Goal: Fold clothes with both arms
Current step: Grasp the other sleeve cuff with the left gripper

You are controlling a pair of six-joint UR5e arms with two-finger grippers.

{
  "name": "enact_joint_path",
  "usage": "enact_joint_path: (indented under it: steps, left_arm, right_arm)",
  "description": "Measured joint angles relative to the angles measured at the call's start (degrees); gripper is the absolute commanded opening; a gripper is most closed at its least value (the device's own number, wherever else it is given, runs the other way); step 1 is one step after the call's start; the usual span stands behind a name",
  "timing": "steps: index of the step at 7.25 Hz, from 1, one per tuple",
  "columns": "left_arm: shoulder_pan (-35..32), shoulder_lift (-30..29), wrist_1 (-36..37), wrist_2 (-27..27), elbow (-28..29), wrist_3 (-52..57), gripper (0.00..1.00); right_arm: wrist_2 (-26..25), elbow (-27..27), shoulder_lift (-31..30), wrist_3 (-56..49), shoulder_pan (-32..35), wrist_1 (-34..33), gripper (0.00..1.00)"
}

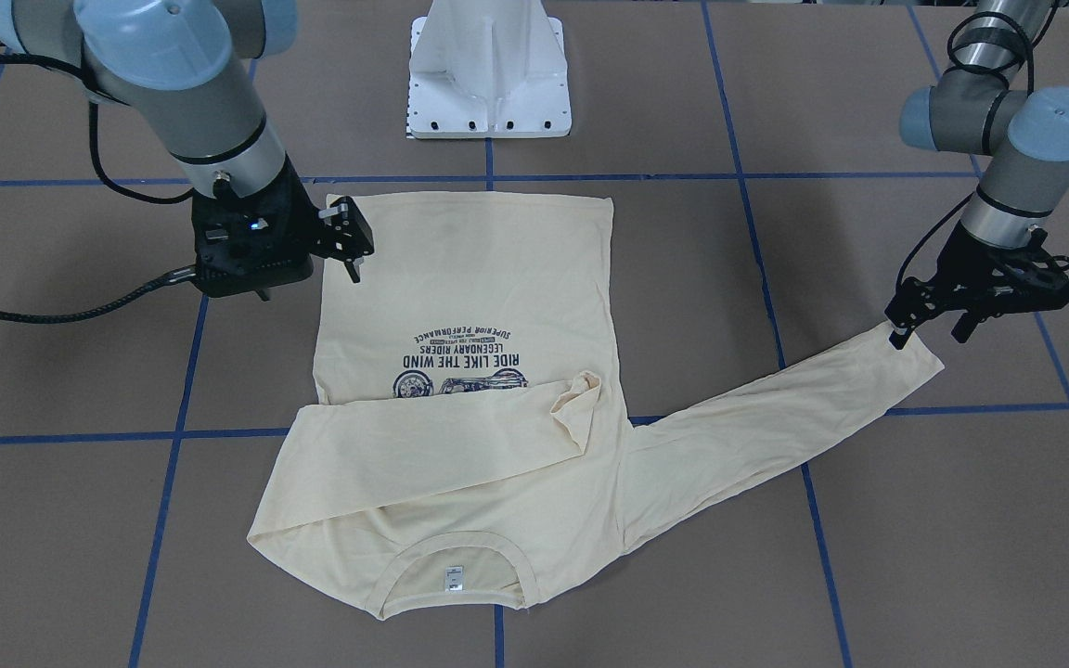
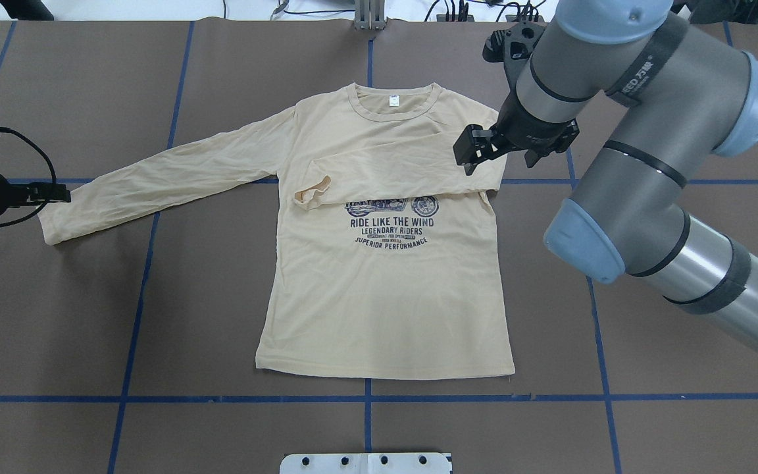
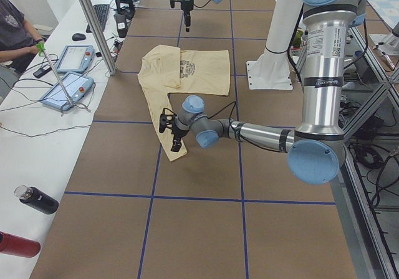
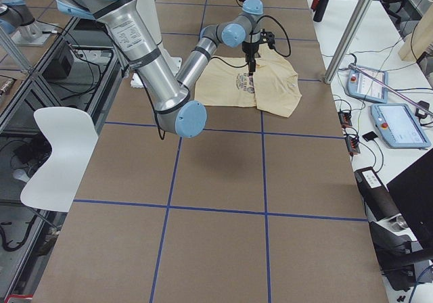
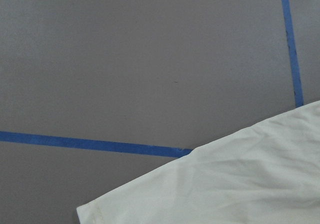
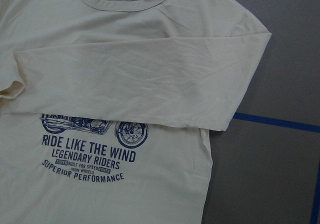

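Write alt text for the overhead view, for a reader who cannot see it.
A cream long-sleeved T-shirt lies front-up on a brown table, one sleeve folded across its chest, the other sleeve stretched out to the left. The right end effector hovers over the folded shoulder; the left end effector is at the outstretched cuff.

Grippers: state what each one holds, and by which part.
Nothing is held. The left gripper hangs open at the T-shirt's sleeve cuff; the right gripper hovers open over its shoulder.
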Motion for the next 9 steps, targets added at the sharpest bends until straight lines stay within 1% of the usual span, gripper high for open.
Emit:
enact_joint_path:
  steps: [2,4,5,9]
  left_arm:
    - [0.6,0.1,-0.6,1.6,2.3,0.2,0.95]
    - [1.9,0.0,-0.6,1.7,2.7,0.2,0.95]
    - [2.8,0.0,-0.6,1.7,2.6,0.0,0.92]
    - [4.2,0.2,-0.3,1.6,2.2,-0.1,0.72]
  right_arm:
    - [0.5,1.2,-0.8,-0.8,0.8,-1.1,1.00]
    - [0.6,1.5,-1.1,-0.9,1.0,-1.2,1.00]
    - [0.6,1.7,-1.3,-1.0,1.0,-1.2,1.00]
    - [0.9,2.1,-1.6,-1.0,1.3,-1.1,1.00]
